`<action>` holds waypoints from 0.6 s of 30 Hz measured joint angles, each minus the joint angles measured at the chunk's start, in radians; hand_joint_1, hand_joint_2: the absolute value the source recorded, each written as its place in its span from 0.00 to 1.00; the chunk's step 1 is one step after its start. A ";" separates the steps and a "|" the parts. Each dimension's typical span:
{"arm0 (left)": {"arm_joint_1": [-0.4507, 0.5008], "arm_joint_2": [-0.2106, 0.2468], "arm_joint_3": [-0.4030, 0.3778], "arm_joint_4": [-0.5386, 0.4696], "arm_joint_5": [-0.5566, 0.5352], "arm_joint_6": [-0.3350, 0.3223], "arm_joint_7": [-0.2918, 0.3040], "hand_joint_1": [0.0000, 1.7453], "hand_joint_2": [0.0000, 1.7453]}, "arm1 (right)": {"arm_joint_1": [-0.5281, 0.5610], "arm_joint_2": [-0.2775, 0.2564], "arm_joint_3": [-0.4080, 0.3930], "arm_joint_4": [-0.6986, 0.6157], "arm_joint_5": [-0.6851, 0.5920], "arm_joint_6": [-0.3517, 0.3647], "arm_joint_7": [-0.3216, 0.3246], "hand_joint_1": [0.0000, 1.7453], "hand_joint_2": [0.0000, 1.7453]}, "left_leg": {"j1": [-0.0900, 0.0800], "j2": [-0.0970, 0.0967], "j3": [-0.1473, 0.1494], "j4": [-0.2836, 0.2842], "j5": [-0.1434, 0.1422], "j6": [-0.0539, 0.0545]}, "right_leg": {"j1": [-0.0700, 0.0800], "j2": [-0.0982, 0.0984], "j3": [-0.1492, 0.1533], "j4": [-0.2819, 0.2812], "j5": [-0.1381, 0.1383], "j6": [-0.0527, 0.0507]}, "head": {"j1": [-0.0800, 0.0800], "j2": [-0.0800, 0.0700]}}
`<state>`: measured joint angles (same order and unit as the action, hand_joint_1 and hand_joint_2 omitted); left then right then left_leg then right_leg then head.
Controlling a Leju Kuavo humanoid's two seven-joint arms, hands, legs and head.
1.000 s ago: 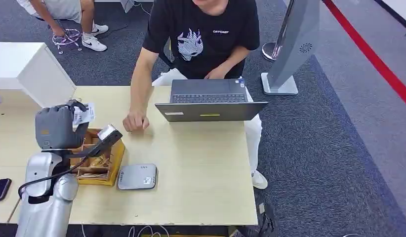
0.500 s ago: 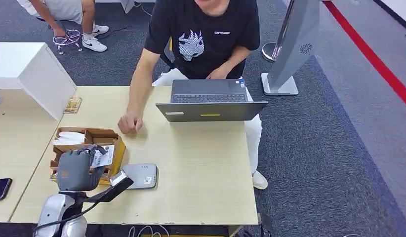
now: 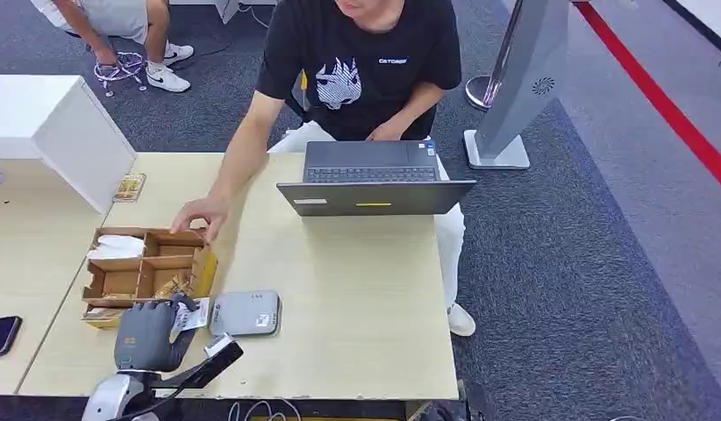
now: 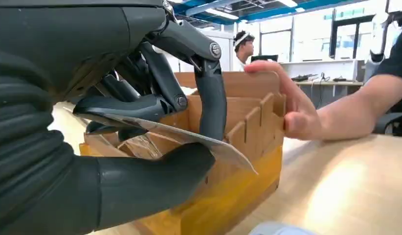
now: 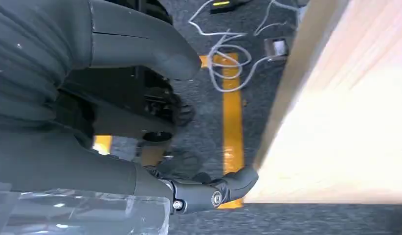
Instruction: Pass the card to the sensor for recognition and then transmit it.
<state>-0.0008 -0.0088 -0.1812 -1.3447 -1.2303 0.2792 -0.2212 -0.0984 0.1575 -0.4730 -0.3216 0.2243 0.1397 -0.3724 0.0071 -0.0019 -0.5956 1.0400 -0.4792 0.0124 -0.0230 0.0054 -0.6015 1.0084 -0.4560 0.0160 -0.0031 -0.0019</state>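
Beside wooden box (image 3: 146, 267), fingers (image 4: 155, 105) pinch flat card (image 3: 192, 315).

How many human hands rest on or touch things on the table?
1 clearly: a person's hand grips the far rim of the brown wooden divided box. The person's other hand sits behind the grey laptop, contact unclear.

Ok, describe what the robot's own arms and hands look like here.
The left arm is silver metal with a black cable along it and a black bracket at the wrist. The left hand has a grey cover, ribbed at the wrist, a thick grey thumb and darker metal-pinned fingers. The right hand looks alike.
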 joint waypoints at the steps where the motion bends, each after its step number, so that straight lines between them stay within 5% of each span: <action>1: 0.000 0.000 0.002 0.004 -0.014 -0.005 0.006 1.00 1.00 | 0.001 0.000 0.000 -0.001 0.005 0.014 -0.020 0.00 1.00 | 0.000 0.000 0.000 0.000 0.000 0.000 | 0.000 0.000 0.000 0.000 0.000 0.000 | 0.000 0.000; 7: -0.001 0.000 0.013 0.021 -0.047 -0.008 0.018 1.00 1.00 | 0.003 0.002 -0.009 -0.002 -0.032 0.061 -0.071 0.00 1.00 | 0.000 0.000 0.000 0.000 0.000 0.000 | 0.000 0.000 0.000 0.000 0.000 0.000 | 0.000 0.000; 18: -0.006 -0.011 0.021 0.027 -0.082 0.004 0.016 1.00 1.00 | -0.017 0.021 -0.077 -0.002 -0.095 0.058 -0.048 0.00 1.00 | 0.000 0.000 0.000 0.000 0.000 0.000 | 0.000 -0.001 0.000 0.000 0.000 0.000 | 0.000 0.000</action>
<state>-0.0065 -0.0198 -0.1602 -1.3172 -1.3119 0.2831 -0.2052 -0.1153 0.1789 -0.5497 -0.3235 0.1289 0.1980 -0.4204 0.0071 -0.0022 -0.5954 1.0400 -0.4790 0.0124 -0.0230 0.0049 -0.6012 1.0085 -0.4557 0.0162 -0.0030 -0.0019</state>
